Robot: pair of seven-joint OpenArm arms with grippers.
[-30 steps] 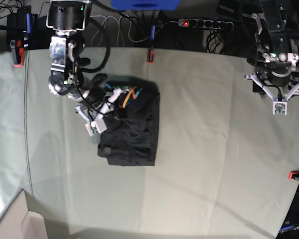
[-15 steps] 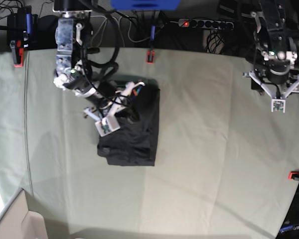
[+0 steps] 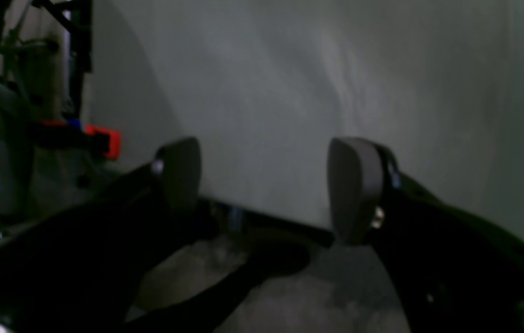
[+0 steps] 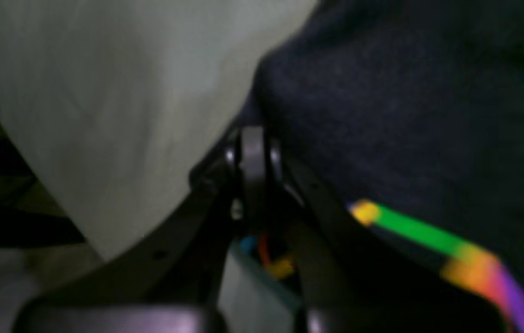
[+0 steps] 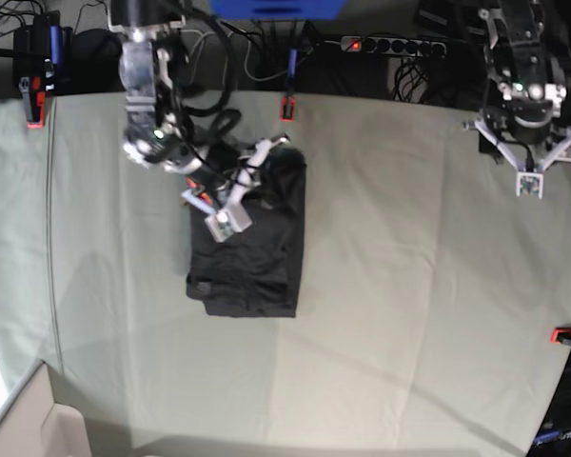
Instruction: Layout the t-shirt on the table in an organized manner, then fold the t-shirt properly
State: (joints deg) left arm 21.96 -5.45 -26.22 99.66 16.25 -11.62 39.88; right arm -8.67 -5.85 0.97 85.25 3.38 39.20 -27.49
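Observation:
The dark t-shirt (image 5: 257,257) lies folded into a narrow block on the table (image 5: 409,286), left of centre. My right gripper (image 5: 274,146) is at the shirt's far edge. In the right wrist view its fingertips (image 4: 252,143) are pressed together right at the rim of the black fabric (image 4: 405,115), shut on nothing above that edge. A rainbow stripe (image 4: 428,233) runs beside them. My left gripper (image 5: 525,152) hangs at the table's far right, well away from the shirt. Its pads (image 3: 354,185) stand wide apart over bare cloth (image 3: 289,69), holding nothing.
Red-orange clamps grip the table edge at the back left (image 5: 35,105), back centre (image 5: 286,107) and right (image 5: 566,335); one (image 3: 102,141) also shows in the left wrist view. Cables and a power strip (image 5: 390,45) lie behind the table. A cardboard box (image 5: 29,419) sits at the front left corner.
The right arm swung from the shirt's left side toward the back and right, bringing its shut gripper to the far edge. The left arm shifted slightly toward the back.

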